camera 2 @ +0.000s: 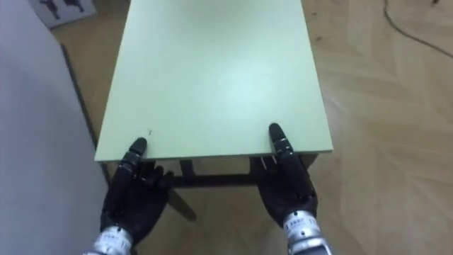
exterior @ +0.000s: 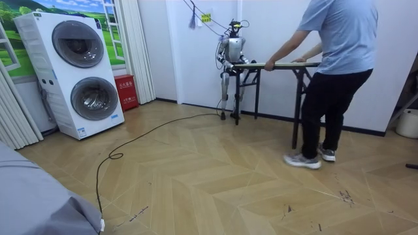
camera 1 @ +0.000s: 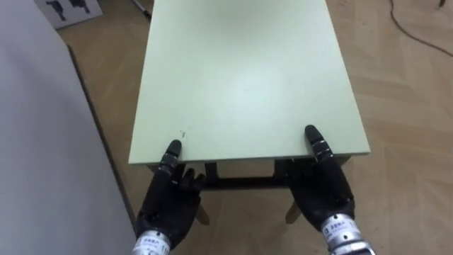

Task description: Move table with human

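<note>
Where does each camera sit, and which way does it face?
Left eye view: on the robot's head, facing down along the table; left hand and right hand at its near edge.
Right eye view: same head, slightly aside, same downward look, same two hands.
Room view: standing a few metres off, facing the white wall; whole robot at one end of the table, a person holding the other.
Shared: all three show the table; the eye views share both hands.

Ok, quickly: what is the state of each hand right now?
Left hand: closed on the table's near edge, gripping it above and below.
Right hand: closed on the same edge, the same way.
</note>
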`<state>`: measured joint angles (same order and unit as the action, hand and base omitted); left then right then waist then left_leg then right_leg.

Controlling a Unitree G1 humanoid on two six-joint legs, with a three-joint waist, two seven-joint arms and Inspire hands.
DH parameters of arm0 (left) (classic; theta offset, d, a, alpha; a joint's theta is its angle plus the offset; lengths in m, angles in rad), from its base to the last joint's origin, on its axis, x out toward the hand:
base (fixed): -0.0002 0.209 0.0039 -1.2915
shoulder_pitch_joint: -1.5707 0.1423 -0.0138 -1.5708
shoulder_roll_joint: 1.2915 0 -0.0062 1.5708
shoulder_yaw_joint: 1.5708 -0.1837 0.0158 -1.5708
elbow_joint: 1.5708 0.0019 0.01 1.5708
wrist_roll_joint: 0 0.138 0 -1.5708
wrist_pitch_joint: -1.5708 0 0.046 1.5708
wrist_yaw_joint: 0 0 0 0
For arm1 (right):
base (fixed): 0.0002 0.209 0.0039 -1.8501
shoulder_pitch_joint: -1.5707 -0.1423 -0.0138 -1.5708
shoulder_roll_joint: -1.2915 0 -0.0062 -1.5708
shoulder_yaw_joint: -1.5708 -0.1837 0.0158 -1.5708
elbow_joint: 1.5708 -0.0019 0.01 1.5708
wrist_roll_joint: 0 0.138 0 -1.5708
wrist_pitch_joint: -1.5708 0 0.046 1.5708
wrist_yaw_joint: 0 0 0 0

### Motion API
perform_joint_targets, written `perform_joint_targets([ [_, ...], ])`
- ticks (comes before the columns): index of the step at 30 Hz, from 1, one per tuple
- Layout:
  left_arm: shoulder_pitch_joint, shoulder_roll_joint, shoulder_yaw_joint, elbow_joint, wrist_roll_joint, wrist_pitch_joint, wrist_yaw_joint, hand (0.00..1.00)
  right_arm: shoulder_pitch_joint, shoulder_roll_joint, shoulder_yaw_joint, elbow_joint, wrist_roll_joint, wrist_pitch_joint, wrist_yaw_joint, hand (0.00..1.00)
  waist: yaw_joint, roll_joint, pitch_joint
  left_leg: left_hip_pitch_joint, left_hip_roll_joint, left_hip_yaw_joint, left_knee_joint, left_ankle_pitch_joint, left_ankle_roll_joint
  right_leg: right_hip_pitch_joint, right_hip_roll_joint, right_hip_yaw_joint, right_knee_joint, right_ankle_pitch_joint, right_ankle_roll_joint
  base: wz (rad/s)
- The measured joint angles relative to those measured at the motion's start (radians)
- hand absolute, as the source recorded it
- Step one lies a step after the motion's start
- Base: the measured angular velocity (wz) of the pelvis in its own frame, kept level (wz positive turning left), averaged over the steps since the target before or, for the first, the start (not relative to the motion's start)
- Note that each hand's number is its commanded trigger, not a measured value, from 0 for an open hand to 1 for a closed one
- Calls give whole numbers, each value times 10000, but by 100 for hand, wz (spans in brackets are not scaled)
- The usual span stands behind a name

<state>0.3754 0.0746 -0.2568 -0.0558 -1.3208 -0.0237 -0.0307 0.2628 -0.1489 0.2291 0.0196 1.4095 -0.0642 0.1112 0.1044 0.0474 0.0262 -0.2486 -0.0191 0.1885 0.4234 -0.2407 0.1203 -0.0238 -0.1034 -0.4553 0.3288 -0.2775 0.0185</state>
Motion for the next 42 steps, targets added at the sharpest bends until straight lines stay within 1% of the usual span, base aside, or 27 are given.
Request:
perform_joint_targets([
  [1,17,45,11,-30,4,-11,0,100,-3,20,21,-1,6,1,0,100,132,0,0,34,-37,-39,-27,15,27,-65,-38,138,176,8,14,18],
  [3,20,78,3,-33,4,-49,0,100,5,21,39,0,9,19,-1,100,175,15,-4,86,-156,-265,-112,59,94,-239,-193,241,637,-48,101,29],
  [5,57,100,30,-31,-1,-124,-1,100,9,42,103,-1,6,54,-1,100,392,24,-2,84,-220,-401,-106,67,110,-806,-282,989,857,-159,239,18],
  [6,83,100,45,-31,-5,-125,-1,100,6,43,113,-2,2,85,-2,100,393,24,-2,82,-277,-478,-100,69,112,-1009,-355,1114,852,-149,254,35],
  [7,90,110,45,-10,-9,-110,4,100,44,38,119,-2,-4,100,-1,100,350,13,3,103,-397,-646,-63,69,114,-1492,-534,1469,901,67,297,62],
  [8,131,112,40,0,-9,-98,23,100,145,56,148,-1,22,101,-3,100,275,7,-2,206,-497,-902,-101,82,92,-1646,-608,1669,1127,273,280,71],
  [9,153,116,48,-1,-9,-100,23,100,170,56,176,-2,35,101,-2,100,256,-1,-3,262,-534,-1013,-155,99,66,-1571,-619,1663,1174,273,291,65],
  [10,172,139,66,-1,-9,-100,33,100,171,54,220,-1,44,100,-21,100,240,-6,-1,303,-589,-1189,-278,164,26,-1355,-610,1479,1148,272,292,64],
  [11,191,145,68,0,-8,-102,55,100,170,52,243,7,44,100,-60,100,131,0,1,317,-660,-1414,-439,239,18,-1171,-540,1456,959,271,292,67],
  [12,199,150,68,0,-1,-101,63,100,182,55,252,12,48,100,-80,100,66,-1,0,329,-671,-1466,-476,271,16,-1066,-520,1466,845,273,293,84],
  [14,212,159,70,11,55,-102,137,100,244,143,259,18,52,104,-159,100,-180,-48,21,422,-714,-1666,-543,310,12,-630,-380,1737,465,265,310,90],
  [15,230,166,107,20,43,-102,175,100,254,201,294,18,44,104,-234,100,-136,-129,22,524,-729,-1698,-637,354,0,-517,-309,1994,315,286,350,57],
  [19,227,130,238,15,69,-112,177,100,208,281,379,26,26,105,-275,100,120,-293,5,497,-780,-1921,-638,360,-2,-252,-116,2607,-338,375,432,27],
  [21,227,99,272,6,180,-138,177,100,204,281,405,28,34,105,-280,100,188,-348,10,520,-806,-2062,-648,361,-1,-189,-102,2625,-366,375,431,29],
  [22,226,80,271,5,231,-172,178,100,209,283,412,33,32,105,-291,100,207,-348,9,558,-803,-2261,-671,362,-2,-224,-59,2655,-332,368,426,27],
  [24,221,73,247,-14,259,-243,179,100,208,286,419,31,37,105,-295,100,243,-383,13,566,-801,-2469,-725,364,-6,-502,178,2963,-774,442,321,30],
  [25,244,47,209,4,259,-239,223,100,266,275,393,34,37,102,-296,100,216,-368,9,629,-803,-2596,-765,395,-58,-713,309,3116,-862,667,151,34],
  [26,315,56,200,-7,271,-243,230,100,337,274,414,34,61,102,-295,100,211,-417,11,791,-785,-2660,-948,411,-83,-590,349,3131,-883,762,146,31],
  [31,345,39,245,53,283,-204,231,100,315,262,473,156,75,94,-294,100,302,-548,62,1095,-777,-2867,-1307,448,-145,-148,408,3006,-1047,775,124,20],
  [33,363,78,281,65,283,-186,232,100,323,260,537,206,152,93,-292,100,284,-563,65,1166,-792,-2997,-1351,448,-145,-32,404,2764,-1068,775,124,24],
  [36,363,112,286,65,362,-183,232,100,344,259,562,296,288,101,-258,100,139,-561,64,1171,-815,-3244,-1348,448,-145,38,374,2215,-975,770,126,34],
  [37,365,120,284,93,468,-169,232,100,350,259,556,393,352,105,-220,100,107,-552,67,1194,-809,-3491,-1341,448,-145,-141,374,2042,-707,724,142,28],
  [38,357,152,267,129,517,-166,230,100,360,258,538,448,384,129,-204,100,96,-548,69,1199,-812,-3871,-1337,447,-148,-302,459,2196,-745,570,97,25],
  [39,347,162,270,181,559,-166,217,100,360,253,485,450,379,200,-205,100,92,-530,81,1176,-827,-4104,-1336,443,-155,-571,650,2554,-1289,654,-31,15],
  [40,348,167,269,200,587,-159,217,100,364,245,443,455,366,253,-209,100,87,-521,85,1180,-838,-4218,-1338,426,-183,-768,722,2684,-1540,817,-177,28],
  [41,347,157,234,292,612,-48,212,100,465,173,320,465,367,369,-208,100,3,-399,40,1215,-792,-4222,-1339,405,-231,-949,738,2655,-1488,1300,-361,30],
  [42,359,166,230,295,670,38,212,100,524,143,288,465,375,381,-208,100,-3,-383,28,1234,-760,-4070,-1356,400,-241,-906,713,2569,-1373,1332,-368,29],
])
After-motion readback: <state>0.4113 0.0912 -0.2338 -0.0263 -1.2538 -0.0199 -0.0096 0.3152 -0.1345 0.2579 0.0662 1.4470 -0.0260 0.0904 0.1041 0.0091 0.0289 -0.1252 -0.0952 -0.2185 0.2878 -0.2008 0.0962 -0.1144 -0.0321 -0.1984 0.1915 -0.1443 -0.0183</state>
